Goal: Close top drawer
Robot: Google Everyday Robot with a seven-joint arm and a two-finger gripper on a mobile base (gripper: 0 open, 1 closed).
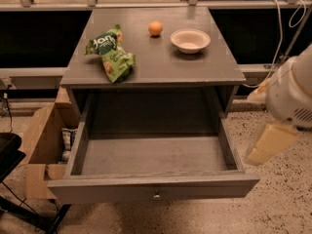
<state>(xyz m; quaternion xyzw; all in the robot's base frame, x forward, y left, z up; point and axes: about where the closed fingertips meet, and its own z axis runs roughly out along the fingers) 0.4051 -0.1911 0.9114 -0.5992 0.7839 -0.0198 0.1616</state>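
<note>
At the far left edge a black object point(9, 152) is standing on the speckled floor point(282, 204); I cannot tell what it is. Just to its right an open cardboard box point(41, 135) is sitting on the floor beside the grey cabinet point(161, 67). Something like a printed packet point(66, 143) is lying inside the box, against the wall nearest the cabinet.

On the cabinet top, at the left side, a green snack bag point(109, 52) is lying flat and crumpled.

Below the top, the top drawer point(153, 186) is standing pulled far out toward the near side. Its front panel is hanging well in front of the cabinet body, and its small round knob point(156, 196) is sitting at the centre of the panel. The deep box of the drawer is showing its whole grey wooden bottom.

Toward the far side of the cabinet top, an orange point(155, 28) is resting about at the middle. Near it, to the right and not touching it, a shallow pale bowl point(190, 40) is standing upright and showing only its plain inner surface.

At the right edge the white robot arm point(292, 91) is hanging over the floor. The cream-coloured gripper point(270, 143) is pointing down to the left, just beside the right wall of the drawer and not touching it. The gripper is apart.
</note>
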